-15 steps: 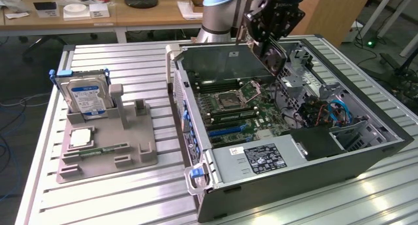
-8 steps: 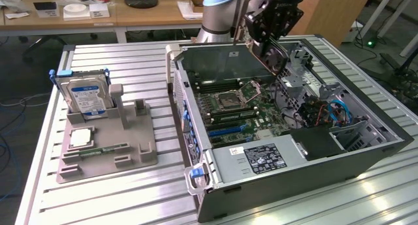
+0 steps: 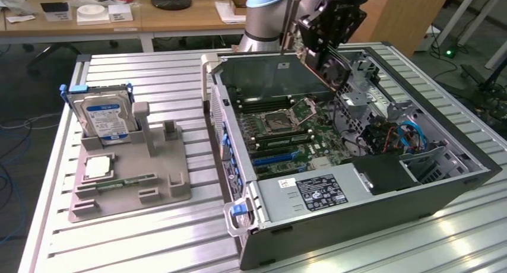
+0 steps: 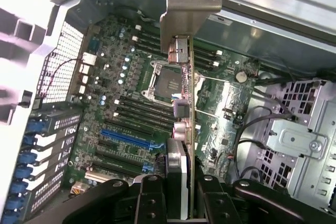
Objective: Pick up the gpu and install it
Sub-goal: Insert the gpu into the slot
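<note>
Along the counter's (image 3: 158, 243) edge on the exterior view's left stands the grey holder (image 3: 130, 178) with the hard drive (image 3: 107, 118) upright in it. A bare strip of slats separates it from the open computer case (image 3: 380, 213), which reaches nearly to the opposite edge. Over the case's far rim, near the counter's far edge, the tool (image 4: 181, 184) is clamped on the gpu (image 4: 185, 108), which is held edge-on with its silver bracket (image 4: 190, 3) away from the fingers, clear above the motherboard (image 4: 121, 108).
</note>
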`<state>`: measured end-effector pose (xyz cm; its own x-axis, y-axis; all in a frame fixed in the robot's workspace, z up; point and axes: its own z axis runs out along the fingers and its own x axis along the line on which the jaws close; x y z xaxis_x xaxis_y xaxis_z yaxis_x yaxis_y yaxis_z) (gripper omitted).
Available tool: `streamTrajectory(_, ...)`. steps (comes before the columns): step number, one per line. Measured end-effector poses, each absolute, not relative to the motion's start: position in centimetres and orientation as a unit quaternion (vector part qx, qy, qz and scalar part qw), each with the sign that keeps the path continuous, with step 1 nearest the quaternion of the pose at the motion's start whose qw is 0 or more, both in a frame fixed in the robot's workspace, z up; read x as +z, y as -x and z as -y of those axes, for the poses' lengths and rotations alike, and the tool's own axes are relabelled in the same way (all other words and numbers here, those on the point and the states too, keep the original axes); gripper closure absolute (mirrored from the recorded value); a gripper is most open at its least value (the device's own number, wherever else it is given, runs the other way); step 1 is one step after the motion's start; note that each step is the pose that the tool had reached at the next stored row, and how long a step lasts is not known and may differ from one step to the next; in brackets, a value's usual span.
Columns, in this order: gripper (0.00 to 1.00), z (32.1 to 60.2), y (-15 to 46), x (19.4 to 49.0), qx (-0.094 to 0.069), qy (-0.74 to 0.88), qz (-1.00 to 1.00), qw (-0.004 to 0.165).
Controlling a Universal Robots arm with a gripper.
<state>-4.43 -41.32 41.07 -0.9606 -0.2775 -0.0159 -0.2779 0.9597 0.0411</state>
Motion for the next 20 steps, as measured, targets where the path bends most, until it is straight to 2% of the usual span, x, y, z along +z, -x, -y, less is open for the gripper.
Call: streamTrajectory(20,0.72,41.34,4.43,41.07,0.022,0.266,-0.964,0.002)
